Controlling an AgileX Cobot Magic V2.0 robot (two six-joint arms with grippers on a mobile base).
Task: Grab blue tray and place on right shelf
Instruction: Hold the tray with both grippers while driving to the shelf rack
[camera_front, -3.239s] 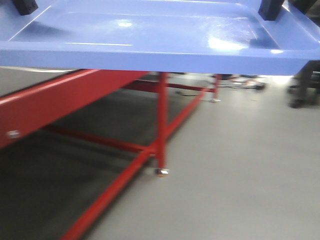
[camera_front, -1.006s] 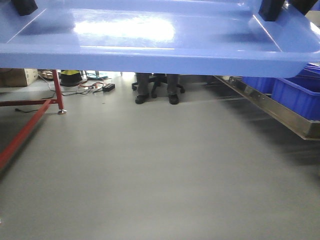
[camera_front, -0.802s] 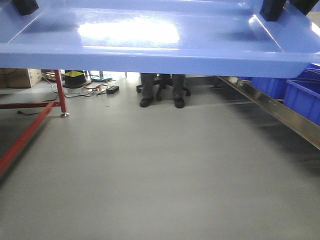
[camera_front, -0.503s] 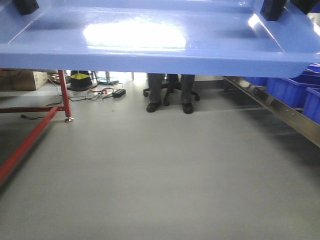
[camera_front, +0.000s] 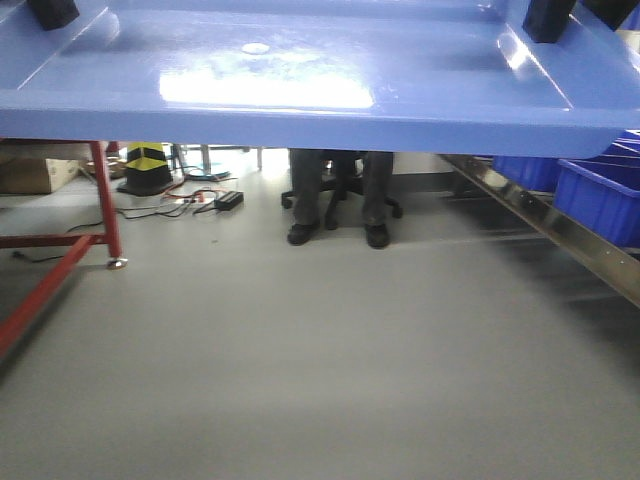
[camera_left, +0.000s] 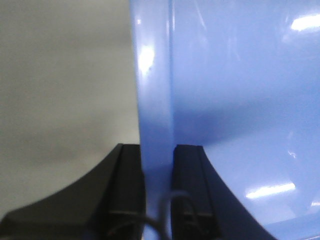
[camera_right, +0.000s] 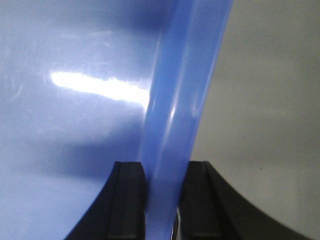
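Observation:
The blue tray (camera_front: 320, 90) is held in the air across the top of the front view, its glossy light-blue floor and flared rim facing me. My left gripper (camera_left: 157, 150) is shut on the tray's left rim (camera_left: 155, 100); one black finger shows at the top left of the front view (camera_front: 50, 12). My right gripper (camera_right: 164, 167) is shut on the tray's right rim (camera_right: 180, 90); its finger shows at the top right (camera_front: 548, 18). The right shelf (camera_front: 560, 235) shows as a shiny steel rail running along the right edge, low under the tray.
Dark blue storage bins (camera_front: 600, 200) sit on the rack at right. A red table frame (camera_front: 105, 210) stands at left. A seated person's legs (camera_front: 335, 200) and chair are straight ahead, with a yellow-black cone (camera_front: 147, 165) and cables on the grey floor.
The view has swung from the red table to the open floor and rack. Over the last second it shifted a little; the tray stays gripped at both rims.

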